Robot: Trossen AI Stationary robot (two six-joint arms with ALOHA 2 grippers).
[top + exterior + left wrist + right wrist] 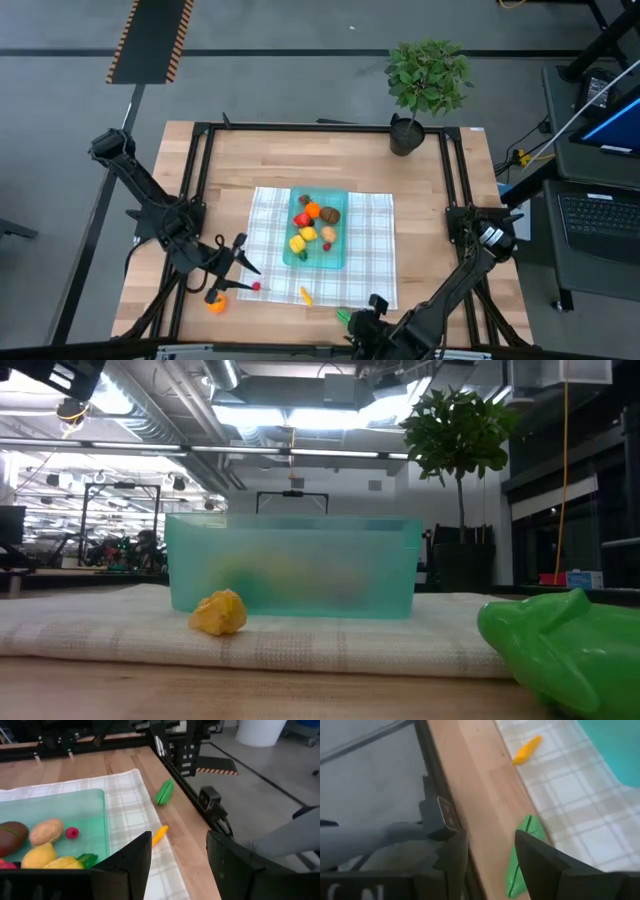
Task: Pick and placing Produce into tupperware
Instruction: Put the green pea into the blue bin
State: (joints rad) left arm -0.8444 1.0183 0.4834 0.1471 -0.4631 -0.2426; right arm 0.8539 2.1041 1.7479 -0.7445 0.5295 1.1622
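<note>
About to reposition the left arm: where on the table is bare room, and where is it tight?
Bare wood lies between the potted plant and the checked cloth, and along both sides of the cloth. The front edge is crowded: left gripper, orange piece, red piece, yellow piece, green piece, right gripper. The teal container is half full.

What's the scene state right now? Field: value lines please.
container: teal tub on checked cloth, mid table
in container: several toy pieces, red, orange, yellow, brown
outside container: yellow piece on cloth; green piece by near table edge; orange piece off cloth's left side; small red piece on cloth near its left edge
left gripper: open, empty
right gripper: open, above green piece
plant: far right corner
</note>
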